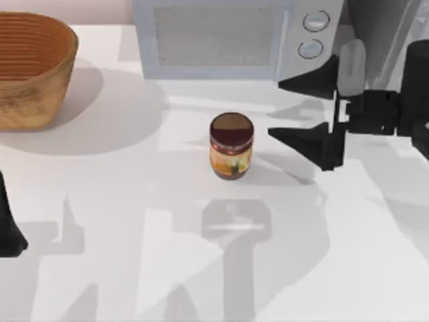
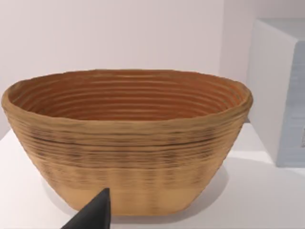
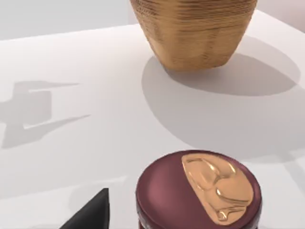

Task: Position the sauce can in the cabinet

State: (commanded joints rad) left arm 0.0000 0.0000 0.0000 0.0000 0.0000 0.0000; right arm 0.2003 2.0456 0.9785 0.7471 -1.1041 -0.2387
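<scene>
The sauce can (image 1: 231,146) stands upright at the table's middle, with a dark maroon lid and an amber label with a red band. My right gripper (image 1: 275,109) hovers just to its right, open, fingers pointing left toward the can and not touching it. In the right wrist view the can's lid (image 3: 198,191) lies close below, beside one dark fingertip (image 3: 90,214). My left arm (image 1: 9,228) is parked at the left edge; its fingertip (image 2: 93,214) faces the basket. The cabinet is partly in view at the back right corner.
A white microwave (image 1: 221,37) with two round knobs stands at the back, just behind the can. A woven basket (image 1: 30,70) (image 2: 126,138) (image 3: 193,31) sits at the back left. Bare table (image 1: 221,268) stretches in front of the can.
</scene>
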